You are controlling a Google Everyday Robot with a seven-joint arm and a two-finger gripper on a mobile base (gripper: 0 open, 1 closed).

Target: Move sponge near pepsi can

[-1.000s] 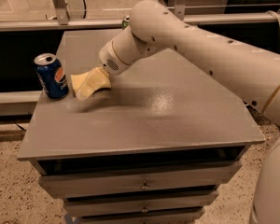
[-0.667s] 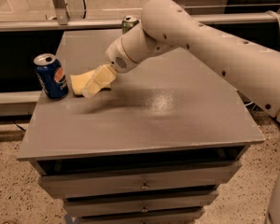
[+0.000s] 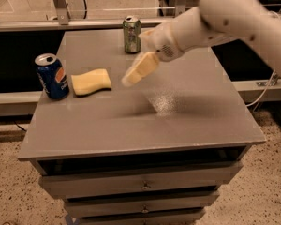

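The pale-yellow sponge (image 3: 91, 82) lies flat on the grey table top (image 3: 187, 121) at the left. Its left end is right beside the blue pepsi can (image 3: 52, 76), which stands upright near the left edge. My gripper (image 3: 136, 71) hangs in the air to the right of the sponge, lifted clear of it and holding nothing. Its pale yellow fingers (image 3: 141, 68) point down and to the left. The white arm (image 3: 215, 22) comes in from the upper right.
A green-silver can (image 3: 131, 34) stands upright at the back of the table, just behind the gripper. Drawers (image 3: 140, 184) run under the table's front edge. A metal frame and rail (image 3: 61, 13) stand behind the table.
The gripper has let go of the sponge and pulled away up and to the right. The sponge now lies flat beside the pepsi can. The green-silver can has come into full view.
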